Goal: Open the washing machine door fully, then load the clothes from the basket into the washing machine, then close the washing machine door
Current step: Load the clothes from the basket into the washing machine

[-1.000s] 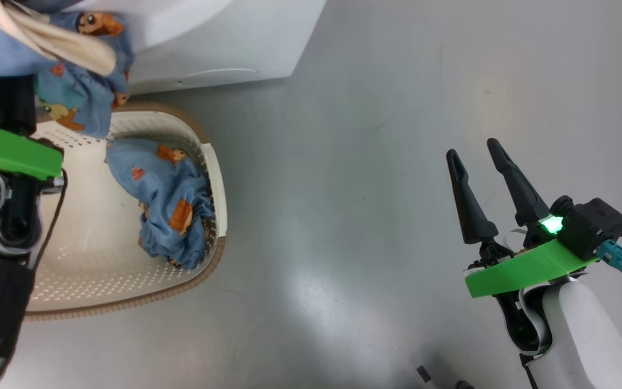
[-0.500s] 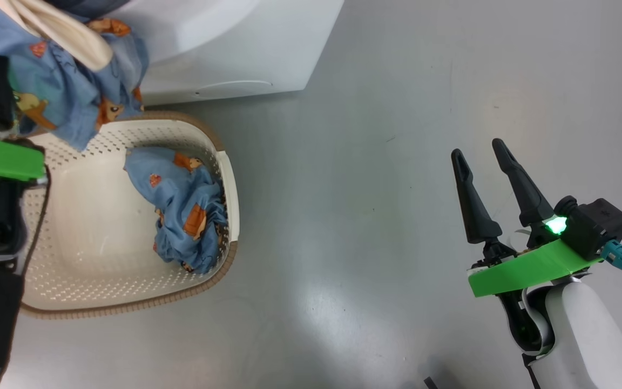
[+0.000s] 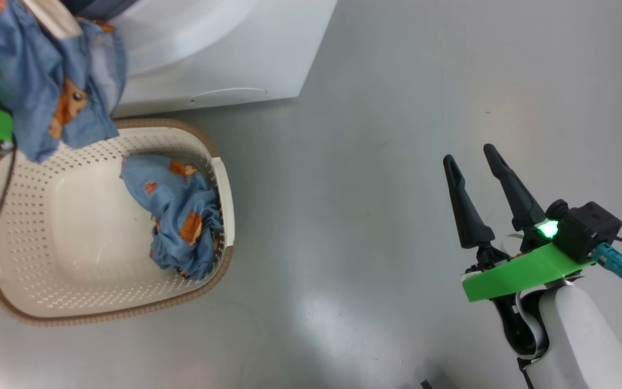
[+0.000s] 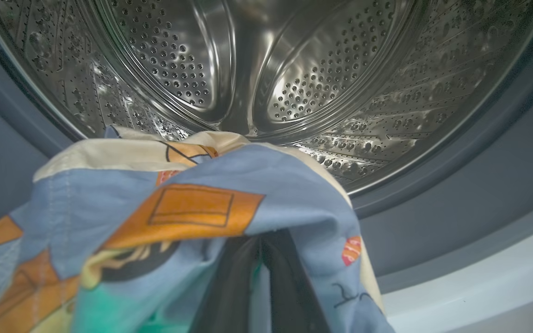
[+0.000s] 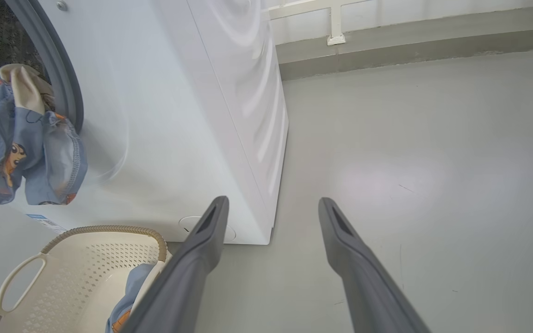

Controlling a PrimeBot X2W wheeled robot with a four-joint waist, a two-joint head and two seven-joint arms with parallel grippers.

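My left claw (image 4: pixel 261 261) is clamped narrow on a bundle of the clothes (image 4: pixel 188 208), blue printed fabric with a cream piece folded in, and I hold it right at the mouth of the washing machine (image 3: pixel 224 48), the steel drum (image 4: pixel 257 69) open ahead and the grey gasket (image 4: pixel 456 185) just below. From my right wrist view, much of the bundle hangs outside the opening, down the white front, and that is my worry. If I let go here, I judge the weight of that tail could drag the lot out onto the floor (image 3: pixel 370 216) or back into the basket (image 3: pixel 225 183), which stands on the floor against the machine's front. A trailing hem could also snag on the gasket lip and get pinched when the machine is shut. I would want the bundle deeper in before releasing. One more blue garment (image 3: pixel 181 216) lies against the basket's right wall. My right claw (image 3: pixel 468 154) is spread wide and empty over bare floor, well apart from the basket.
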